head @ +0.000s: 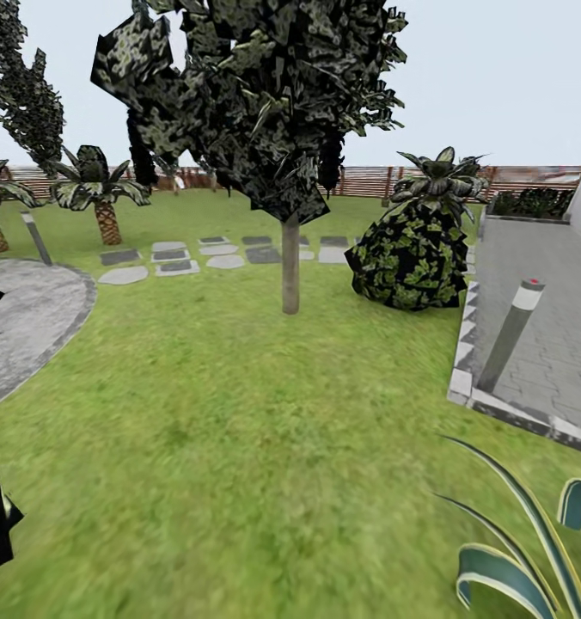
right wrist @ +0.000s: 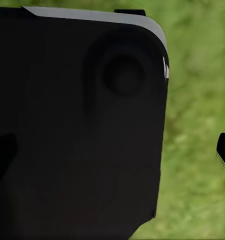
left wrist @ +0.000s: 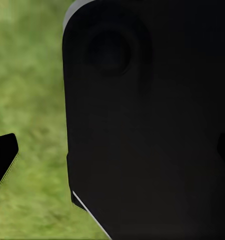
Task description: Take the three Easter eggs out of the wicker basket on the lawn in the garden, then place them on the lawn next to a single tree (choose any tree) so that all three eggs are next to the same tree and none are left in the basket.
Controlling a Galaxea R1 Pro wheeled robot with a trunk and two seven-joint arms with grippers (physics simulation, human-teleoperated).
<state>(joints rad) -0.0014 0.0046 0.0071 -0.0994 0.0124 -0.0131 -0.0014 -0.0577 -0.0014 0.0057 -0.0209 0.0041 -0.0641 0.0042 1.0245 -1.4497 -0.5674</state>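
I'm crossing the mottled green lawn (head: 239,447) toward a thin-trunked, dark-leaved tree (head: 290,258) at frame centre; eggs and basket unsighted, nothing placed; I cannot tell either jaw's state

Far ahead, grey stepping stones (head: 174,256) lie left of a round dark bush (head: 411,256). A short post (head: 511,331) stands on paving (head: 548,344) at right; a palm (head: 99,191) stands far left.

Mottled green lawn (head: 239,430), grey stepping stones (head: 174,256), brown slatted fence (head: 368,180), dark green-speckled bush (head: 411,258), grey-beige tree trunk (head: 290,266)
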